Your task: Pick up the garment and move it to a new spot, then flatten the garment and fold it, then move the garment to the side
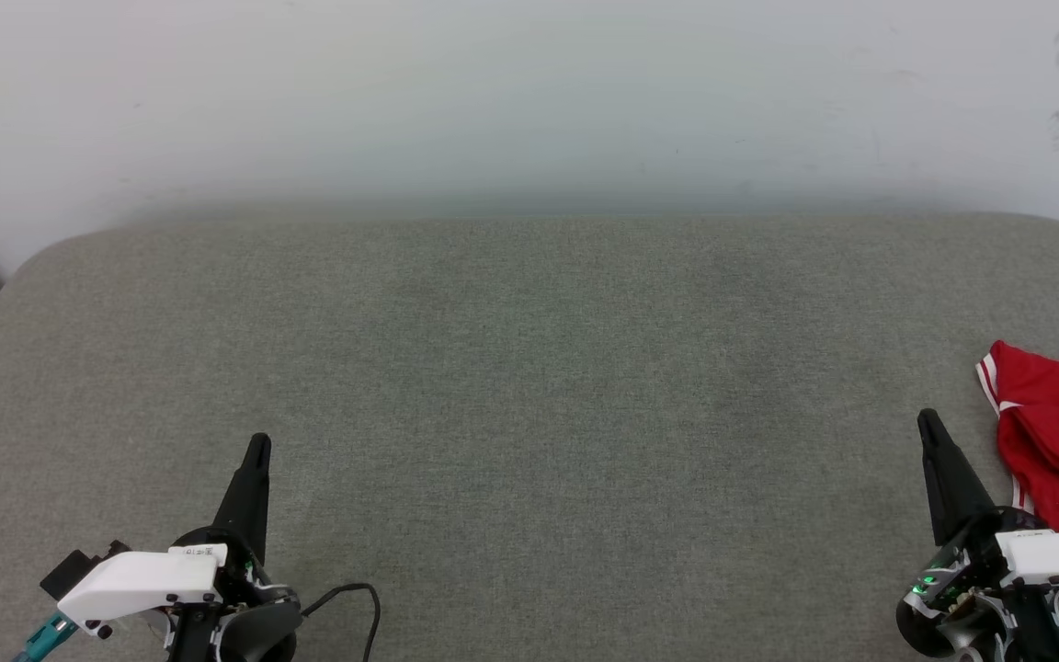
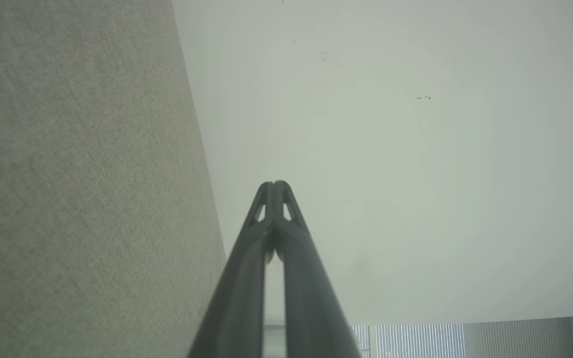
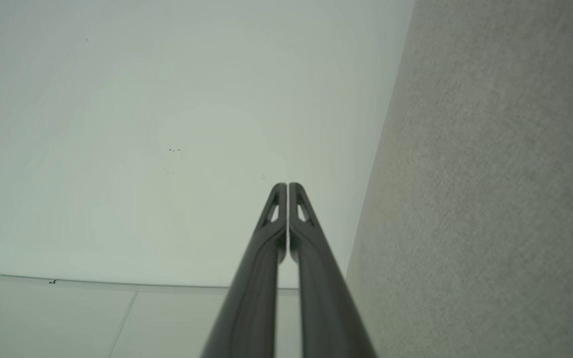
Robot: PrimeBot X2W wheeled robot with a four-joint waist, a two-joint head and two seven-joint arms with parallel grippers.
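Note:
The garment (image 1: 1058, 432), red with white stripe trim, lies bunched at the far right edge of the grey fabric surface (image 1: 529, 414), partly cut off by the picture's edge. My right gripper (image 1: 929, 421) stands just left of it at the lower right, shut and empty, a short gap from the cloth. At the lower left my left gripper (image 1: 258, 445) is shut too, with nothing in it. In the left wrist view the left gripper (image 2: 275, 185) has its tips pressed together. The right wrist view shows the right gripper (image 3: 287, 186) likewise closed.
A pale wall (image 1: 529, 92) rises behind the grey surface. A black cable (image 1: 355, 593) loops beside the left wrist. The surface's rounded far corners show at the left and right.

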